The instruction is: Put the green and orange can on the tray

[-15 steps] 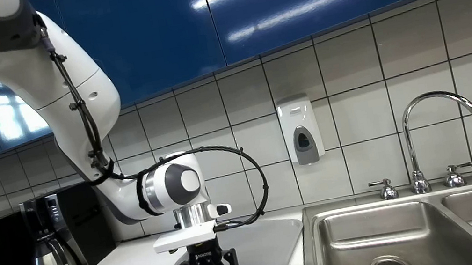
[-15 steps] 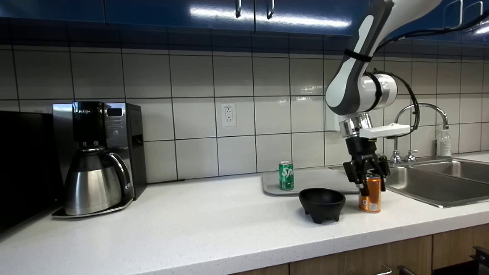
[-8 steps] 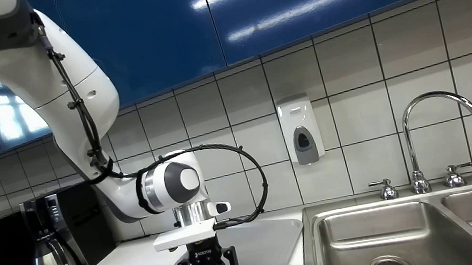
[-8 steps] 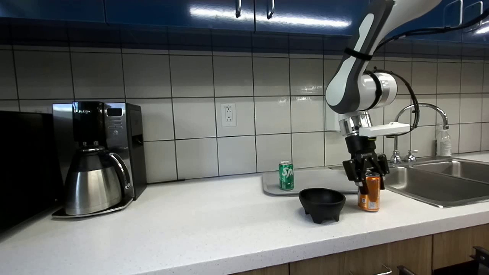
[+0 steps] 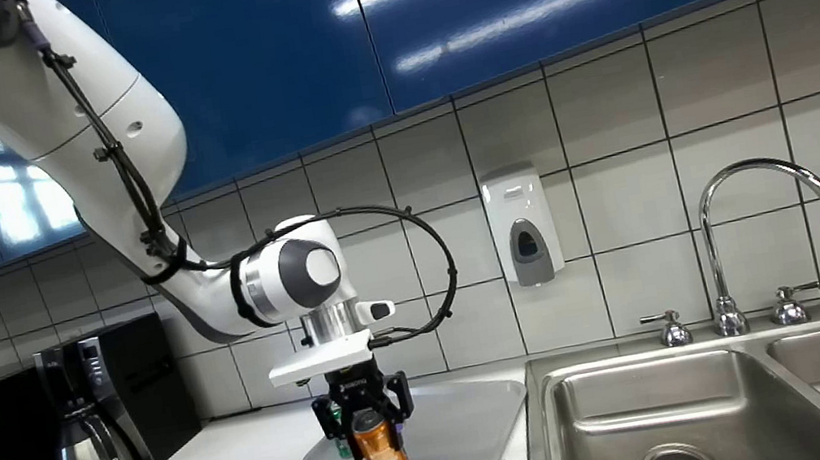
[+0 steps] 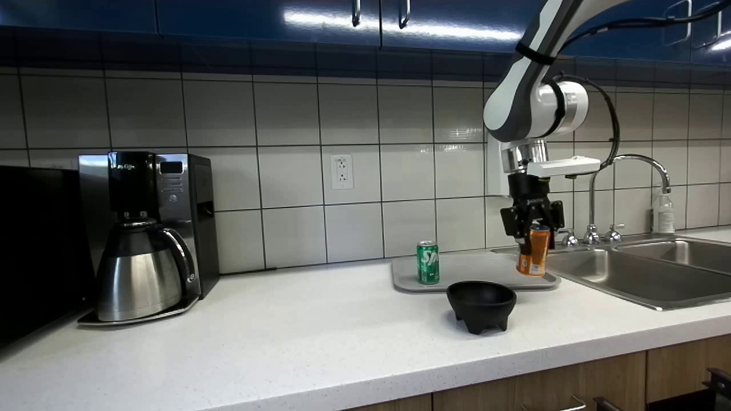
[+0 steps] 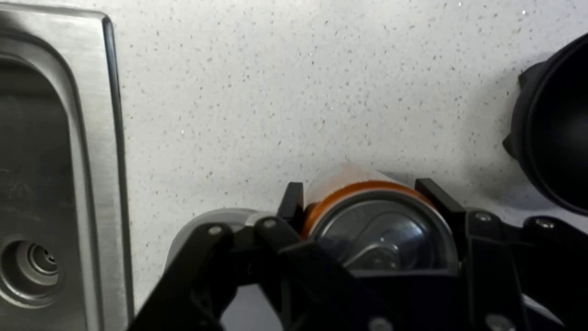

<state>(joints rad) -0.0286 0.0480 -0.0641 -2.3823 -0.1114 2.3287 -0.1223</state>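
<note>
One orange can [image 5: 382, 452] hung tilted in your gripper [image 7: 365, 202], clear of the counter [image 6: 320, 337] and near the front edge of the tray [image 6: 473, 267]; you could not tell whether it was directly over it. Your gripper was parted only by the can's width, touching both its sides. On the tray, near one end, the green can [image 6: 428, 265] stood upright. A black bowl [image 6: 481, 307] stood near the tray's front edge. The sink [image 5: 653, 389] lay just beside the tray's other end; a coffee maker [image 6: 137, 194] stood well apart from the tray.
</note>
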